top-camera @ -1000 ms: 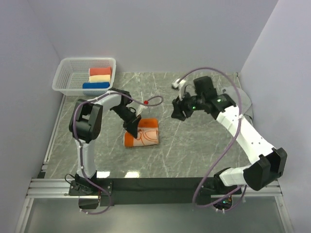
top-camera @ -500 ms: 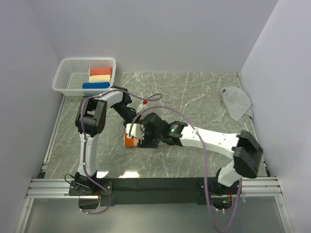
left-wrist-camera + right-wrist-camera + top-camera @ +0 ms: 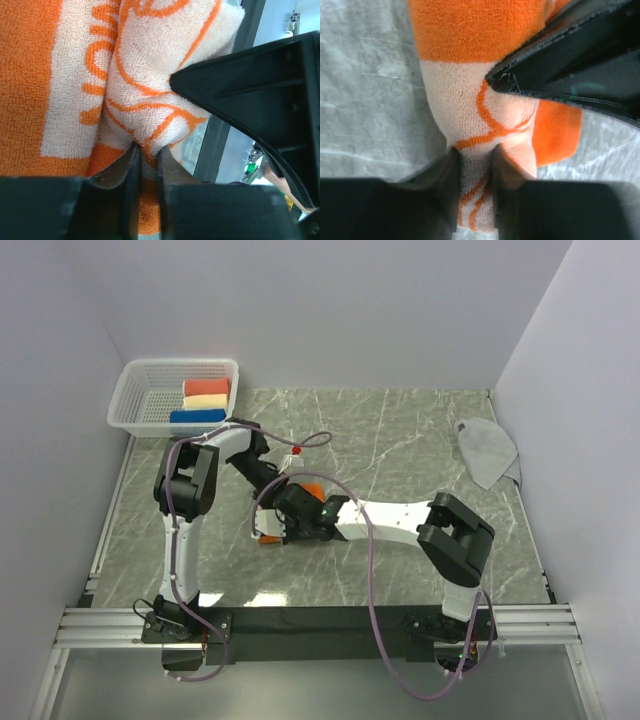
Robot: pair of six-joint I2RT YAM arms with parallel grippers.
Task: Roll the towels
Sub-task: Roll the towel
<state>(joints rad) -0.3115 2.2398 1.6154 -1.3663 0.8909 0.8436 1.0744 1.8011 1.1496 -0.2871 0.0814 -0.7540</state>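
Observation:
The orange towel [image 3: 312,487] lies bunched in the middle of the table, mostly hidden under both grippers in the top view. My left gripper [image 3: 284,490] is shut on a fold of it; the left wrist view shows the cloth [image 3: 125,85] pinched between the fingers [image 3: 176,172]. My right gripper [image 3: 290,522] is shut on another fold, with white and orange cloth [image 3: 470,130] between its fingers [image 3: 440,175]. The other gripper's black body fills the upper right of each wrist view. The grey towel [image 3: 487,452] lies crumpled at the far right of the table.
A white basket [image 3: 136,390] stands at the back left with red, cream and blue rolls [image 3: 205,401] in it. Side walls close in the table on the left and right. A purple cable [image 3: 312,447] loops over the table by the left arm.
My right arm has come down onto the orange towel and closed on it beside the left gripper. The grey towel, partly hidden a second ago, now shows fully.

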